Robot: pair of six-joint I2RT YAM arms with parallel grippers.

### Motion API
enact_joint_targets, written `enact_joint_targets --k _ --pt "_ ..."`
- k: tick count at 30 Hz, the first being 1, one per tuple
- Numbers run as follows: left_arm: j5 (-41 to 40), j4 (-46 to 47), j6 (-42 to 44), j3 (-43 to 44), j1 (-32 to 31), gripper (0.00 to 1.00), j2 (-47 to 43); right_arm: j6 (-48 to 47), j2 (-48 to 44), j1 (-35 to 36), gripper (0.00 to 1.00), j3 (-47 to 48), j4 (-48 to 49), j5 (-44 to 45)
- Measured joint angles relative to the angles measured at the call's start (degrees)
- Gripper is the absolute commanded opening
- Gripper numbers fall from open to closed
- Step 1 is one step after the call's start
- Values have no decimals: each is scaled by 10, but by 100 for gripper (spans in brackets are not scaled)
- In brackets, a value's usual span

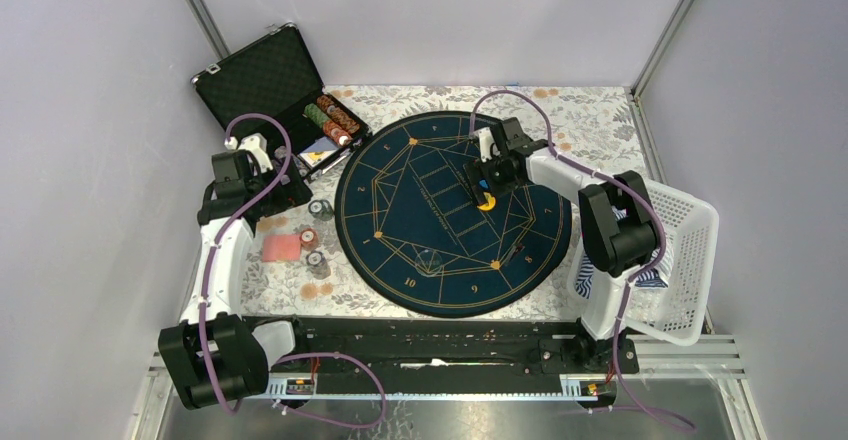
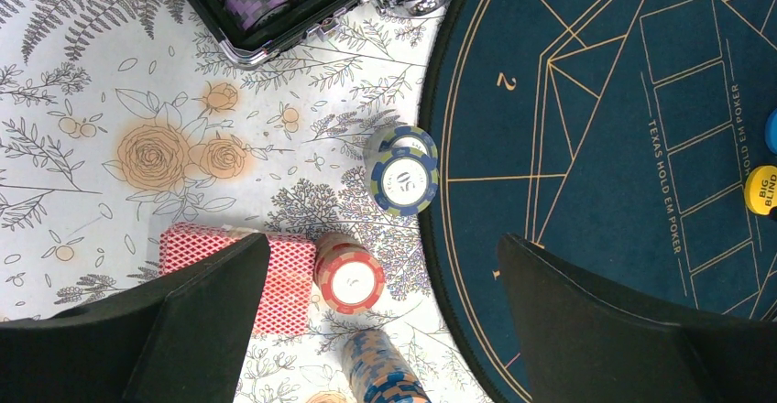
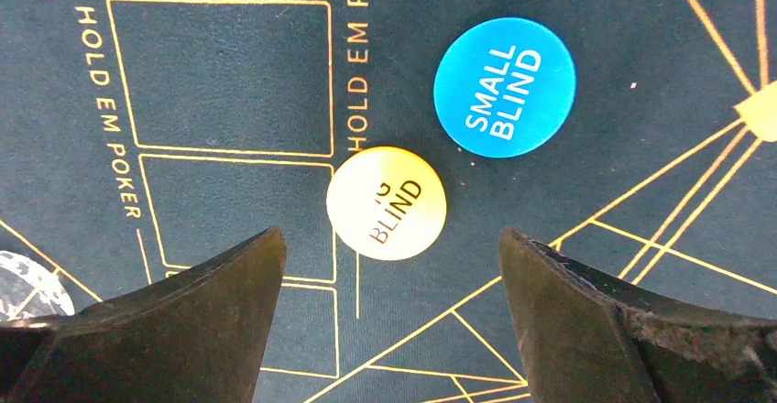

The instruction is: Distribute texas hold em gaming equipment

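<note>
Top external view: a round dark-blue poker mat [image 1: 390, 250] lies on the flower-patterned counter [image 1: 600, 125]. An open black case [image 1: 262, 80] stands at the rear left with rows of chips [image 1: 333, 120] inside. A white basket [image 1: 690, 250] sits at the right edge with a striped cloth [image 1: 650, 276] in it.

On the counter left of the mat lie a deck of red-backed cards [image 2: 197, 247] and three chip stacks. The blue-and-white stack [image 2: 403, 179] is just beside the mat's rim, the red-and-white stack [image 2: 351, 279] is touching or nearly touching the cards, and the blue-and-orange stack [image 2: 380, 375] is nearer the camera. The left fingers [image 2: 183, 330] hang above these, spread wide and grasping nothing, with the red-and-white stack roughly between them.

The right arm reaches over the middle of the mat. In the right wrist view the right fingers [image 3: 596, 330] are also released. They are set wide on either side of the yellow Big Blind disc [image 3: 387, 203] and touch neither edge of it. The blue Small Blind disc [image 3: 504, 87] lies flat just beyond the yellow one, apart from it. A clear disc [image 3: 27, 284] shows at the frame's lower left edge.
</note>
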Motion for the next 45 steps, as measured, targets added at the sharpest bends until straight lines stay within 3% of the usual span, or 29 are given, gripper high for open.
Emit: enact_joint_targets --k 9,18,27,35,45 --pt "0 0 -1 0 3 99 0 1 26 7 92 3 9 19" --pt "0 0 -1 0 5 99 0 7 83 2 91 79 9 54" --pt "0 3 -1 0 6 99 0 9 126 -11 76 115 10 61" --pt "0 4 -1 0 8 99 2 7 130 -12 56 118 14 72" --pt "1 4 -1 0 9 99 2 6 128 -12 48 118 12 66"
